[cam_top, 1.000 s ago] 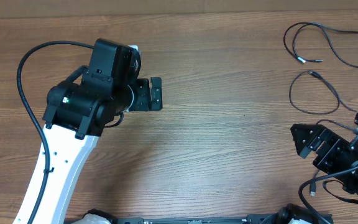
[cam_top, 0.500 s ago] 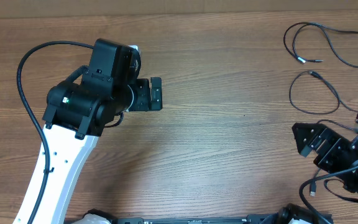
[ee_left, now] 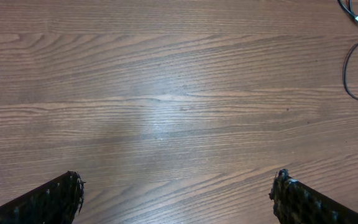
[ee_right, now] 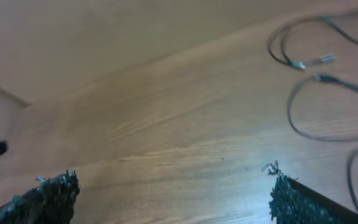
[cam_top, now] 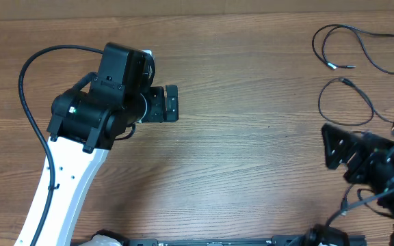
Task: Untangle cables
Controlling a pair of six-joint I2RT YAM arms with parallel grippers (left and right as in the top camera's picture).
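Left gripper (cam_top: 172,103) hangs over the left half of the table (cam_top: 252,171), jaws spread wide, nothing between them; its wrist view shows only bare wood grain between the fingertips (ee_left: 73,190). Right gripper (cam_top: 328,145) is by the table's right edge, also released and empty, and blurred in the overhead view. Cables (cam_top: 314,42) lie in the far right corner as loose, open loops flat on the wood. One loop sits close to the far edge, with a pale plug tip (cam_top: 331,65) at its end. A second loop (cam_top: 320,101) lies just nearer, between the first and the right gripper, apart from the fingers. In the right wrist view both loops (ee_right: 289,112) show ahead and to the right of the open jaws. One more cord (ee_left: 345,68) runs along the right margin of the left wrist view.
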